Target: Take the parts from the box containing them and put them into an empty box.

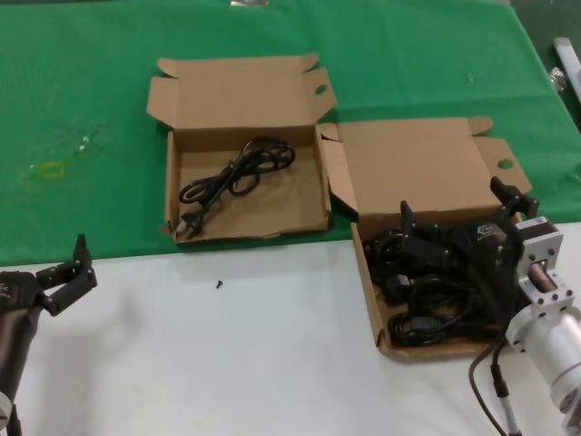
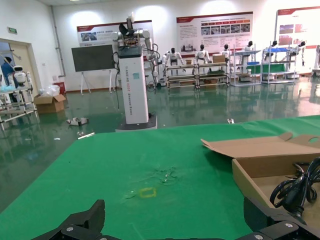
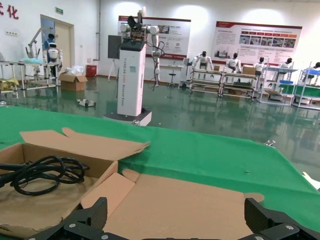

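Note:
The right cardboard box (image 1: 370,289) holds a pile of coiled black power cords (image 1: 427,304). My right gripper (image 1: 454,207) hangs open and empty just above that pile, in front of the box's raised lid (image 3: 190,205). The left cardboard box (image 1: 313,204) lies open with one coiled black cord (image 1: 238,173) in it. That cord also shows in the right wrist view (image 3: 45,172) and in the left wrist view (image 2: 295,187). My left gripper (image 1: 84,263) is open and empty over the white table at the near left, well away from both boxes.
The boxes sit where the green cloth (image 1: 91,109) meets the white table (image 1: 227,363). A small black screw (image 1: 219,284) lies on the white table. A yellow mark (image 1: 50,170) is on the cloth at the left. A white object (image 1: 565,54) lies at the far right edge.

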